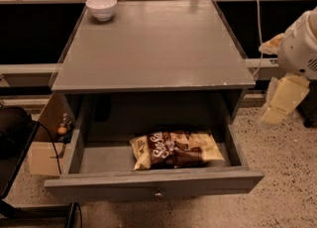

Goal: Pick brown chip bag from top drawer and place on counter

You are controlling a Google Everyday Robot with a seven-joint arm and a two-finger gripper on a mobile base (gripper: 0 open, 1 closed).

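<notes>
The counter [163, 48], a flat grey square top with chipped spots along its front edge, fills the middle of the view. Below it the drawer [99, 185] is pulled fully out toward the camera, its plain front panel lying along the lower part of the view.

The gripper [280, 100] is seen at the right edge of the view, hanging as pale cream pieces under a white arm housing [302, 46]. It is off the counter's front right corner, somewhat higher than the counter top, over the speckled floor [287, 182]. It is well apart from the drawer and is touching nothing. Nothing is held by it; it is set wide open.

The bag [176, 150] is lying flat on the drawer floor, right of centre and near the front panel, with its length along the front edge. It is crinkled dark brown with cream-yellow ends. Large white script lettering is printed across its left half, but the word cannot be read.

A white bowl [101, 7] is placed upright at the counter's back left corner. A small round metal knob [158, 193] is set at the centre of the drawer front.
</notes>
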